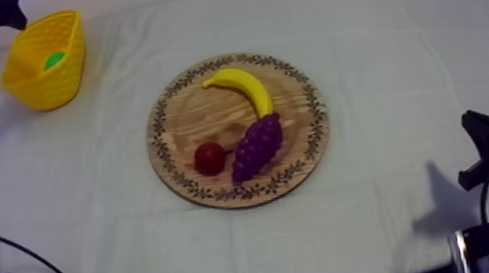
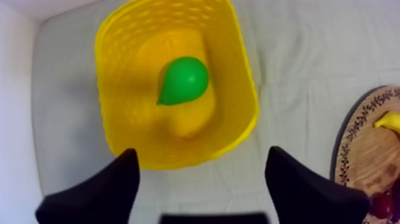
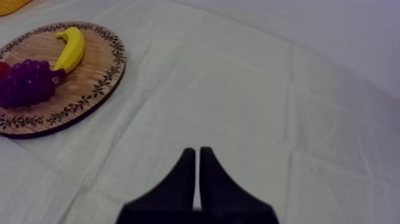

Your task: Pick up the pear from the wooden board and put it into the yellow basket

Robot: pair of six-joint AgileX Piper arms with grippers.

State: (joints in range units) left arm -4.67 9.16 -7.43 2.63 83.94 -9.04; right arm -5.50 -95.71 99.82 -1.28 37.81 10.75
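Right claw (image 3: 197, 152) seen to right of wooden board (image 1: 193, 118), nearer than it, over bare counter (image 1: 380, 61); fingers pressed together, empty. On board, small red fruit (image 1: 209, 157) and bunch of grapes (image 1: 258, 144) placed at near side, just beside each other; banana (image 1: 242, 86) laid just behind grapes. Yellow basket (image 1: 40, 87) set beyond board, to far left, well apart. Pear (image 2: 184, 80) found inside basket, lying on its floor. Left claw (image 2: 202, 154) held above basket, fingers spread apart, nothing between them.
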